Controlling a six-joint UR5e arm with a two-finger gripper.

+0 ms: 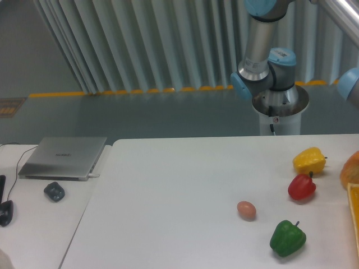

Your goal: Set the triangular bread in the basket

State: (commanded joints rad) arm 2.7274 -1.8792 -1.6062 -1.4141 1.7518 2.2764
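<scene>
The triangular bread (351, 170) shows as a golden orange-brown lump cut off by the right edge of the view, just above the basket. Only a straight orange-yellow rim of the basket (354, 216) is visible at the lower right edge. The gripper itself is out of view past the right edge; only the arm's base and joints (269, 73) show behind the table. Whether anything holds the bread cannot be seen.
On the white table (179, 196) lie a yellow bell pepper (309, 161), a red pepper (301, 186), a green pepper (288, 238) and a small tan egg (246, 210). A laptop (63, 157) and a mouse (54, 191) sit on the left table.
</scene>
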